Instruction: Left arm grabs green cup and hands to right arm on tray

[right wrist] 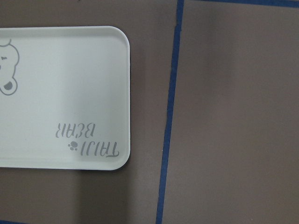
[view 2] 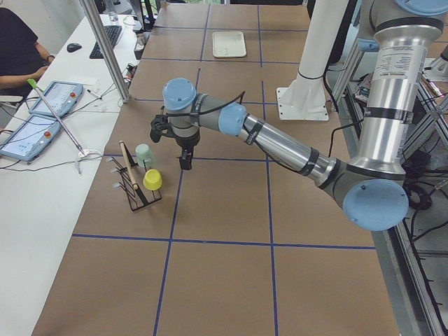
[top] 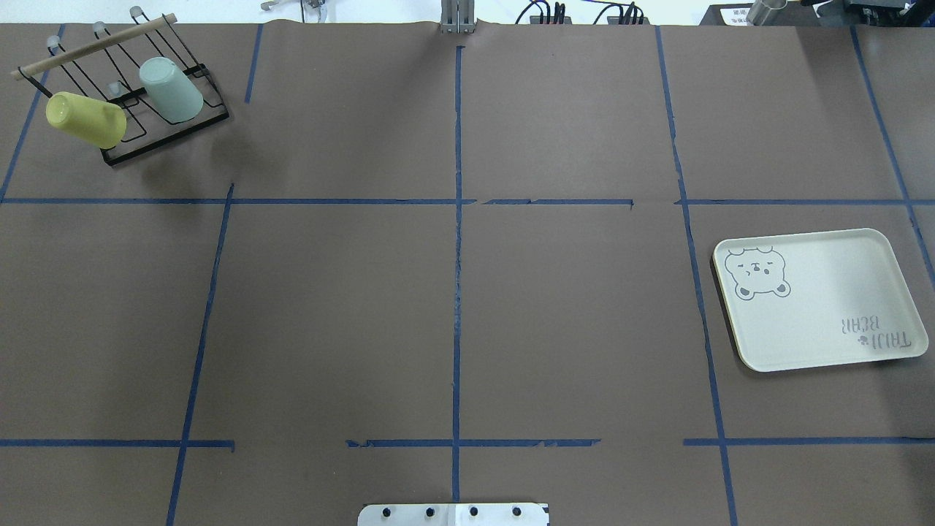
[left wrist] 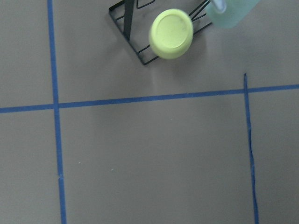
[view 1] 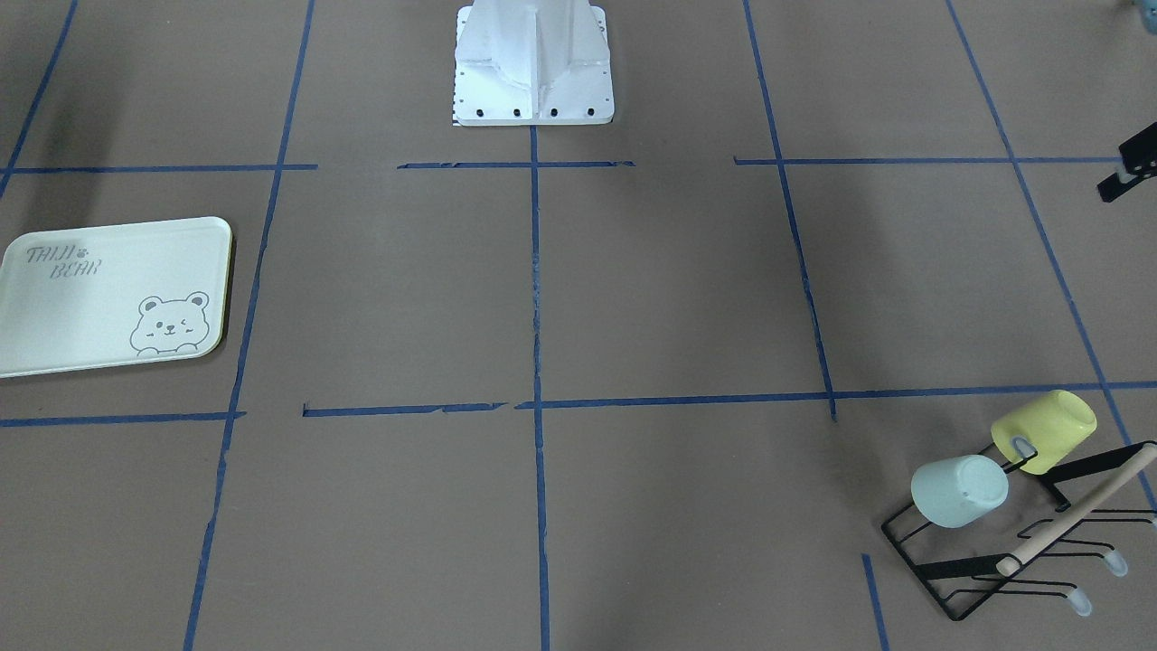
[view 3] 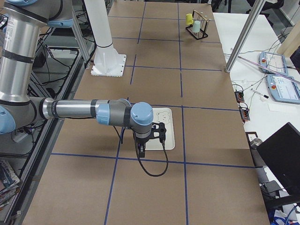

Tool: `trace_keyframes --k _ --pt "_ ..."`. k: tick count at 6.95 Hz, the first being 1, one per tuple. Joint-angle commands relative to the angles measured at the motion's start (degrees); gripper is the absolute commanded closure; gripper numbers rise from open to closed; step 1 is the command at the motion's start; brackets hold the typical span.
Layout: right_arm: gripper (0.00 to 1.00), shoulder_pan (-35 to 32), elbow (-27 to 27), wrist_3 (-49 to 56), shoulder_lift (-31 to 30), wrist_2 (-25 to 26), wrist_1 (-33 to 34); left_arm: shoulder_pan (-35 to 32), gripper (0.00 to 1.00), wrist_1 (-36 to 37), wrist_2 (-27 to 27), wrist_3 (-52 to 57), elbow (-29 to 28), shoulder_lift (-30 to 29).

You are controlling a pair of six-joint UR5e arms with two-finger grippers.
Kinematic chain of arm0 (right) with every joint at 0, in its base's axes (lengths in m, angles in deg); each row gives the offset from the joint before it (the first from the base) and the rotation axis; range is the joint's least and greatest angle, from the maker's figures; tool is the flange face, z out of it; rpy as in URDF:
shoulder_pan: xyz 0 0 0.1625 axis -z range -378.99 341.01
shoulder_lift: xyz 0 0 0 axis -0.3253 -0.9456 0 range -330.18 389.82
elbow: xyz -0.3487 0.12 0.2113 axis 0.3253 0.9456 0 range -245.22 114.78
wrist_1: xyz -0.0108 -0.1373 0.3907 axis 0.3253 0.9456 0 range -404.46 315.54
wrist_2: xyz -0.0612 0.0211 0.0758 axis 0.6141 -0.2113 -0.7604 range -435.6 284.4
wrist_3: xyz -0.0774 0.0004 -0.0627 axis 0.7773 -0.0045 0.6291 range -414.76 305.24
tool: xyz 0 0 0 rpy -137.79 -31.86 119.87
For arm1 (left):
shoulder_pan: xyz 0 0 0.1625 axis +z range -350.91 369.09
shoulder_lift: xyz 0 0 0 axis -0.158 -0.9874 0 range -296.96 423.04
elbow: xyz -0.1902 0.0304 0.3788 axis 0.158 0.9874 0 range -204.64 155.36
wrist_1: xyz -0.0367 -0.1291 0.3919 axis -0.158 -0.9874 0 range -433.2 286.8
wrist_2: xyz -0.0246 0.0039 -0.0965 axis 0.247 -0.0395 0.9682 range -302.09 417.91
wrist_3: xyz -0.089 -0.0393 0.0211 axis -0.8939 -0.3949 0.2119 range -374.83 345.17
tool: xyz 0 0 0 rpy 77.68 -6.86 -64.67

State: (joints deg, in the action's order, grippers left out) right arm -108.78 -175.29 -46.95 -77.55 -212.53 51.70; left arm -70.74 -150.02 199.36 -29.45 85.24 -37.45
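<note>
So, jaws first: I couldn't tell whether either pair was spread or pressed together. My left gripper [view 2: 185,164] only showed properly in the side view from the table's left end, small and dark. My right gripper [view 3: 142,152] only showed in the side view from the right end. Neither wrist camera caught its own fingers.

The left gripper hung above the table near the black wire rack [view 1: 940,579], clear of everything on it. The right one hung by the tray [top: 818,307], which lay flat near the table's right edge.

The green cup [view 1: 958,491] sat upside down and tilted on a rack peg, in the far corner on my left side. The yellow cup [view 1: 1044,430] was just beside it on the next peg.

The overhead view showed cups, rack and tray nicely but none of my arms. The front-facing one had only a black piece [view 1: 1125,172] cut off at its edge, too little to say what it was. My left wrist camera got the yellow cup's base full on, but the green cup was clipped at the top edge. My right wrist camera got the tray's lettered corner, with the bear mostly cut off.
</note>
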Motion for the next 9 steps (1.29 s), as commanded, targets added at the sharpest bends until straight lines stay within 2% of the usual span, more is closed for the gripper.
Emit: trace_keyframes --k 1,3,4,5,6,7,9 --pt "0.0 0.2 0.0 0.0 0.1 -0.4 0.0 6.4 0.0 0.1 -4.9 -9.6 -11.7 -15.6" --pt "0.0 0.3 0.1 -0.2 0.1 -0.4 0.0 9.4 0.0 -4.6 -10.4 -15.2 -24.4 -23.8" --pt "0.0 0.9 0.1 -0.1 0.1 -0.4 0.0 9.7 0.0 -14.8 -10.5 -18.4 -32.5 -25.4" --pt "0.0 1.2 0.0 -0.2 0.1 -0.4 0.0 9.9 0.0 -20.3 -10.7 -22.1 -40.5 -29.1" --pt "0.0 1.2 -0.1 -0.3 0.1 -0.4 0.0 10.1 0.0 -20.6 -11.8 -23.0 -41.6 -29.8" --pt "0.0 1.6 0.0 -0.2 0.1 -0.4 0.0 12.4 0.0 -20.7 -16.0 -25.8 -42.2 -29.9" --pt "0.0 1.6 0.0 -0.3 0.1 -0.4 0.0 13.2 0.01 -20.7 -17.7 -26.4 -42.5 -30.4"
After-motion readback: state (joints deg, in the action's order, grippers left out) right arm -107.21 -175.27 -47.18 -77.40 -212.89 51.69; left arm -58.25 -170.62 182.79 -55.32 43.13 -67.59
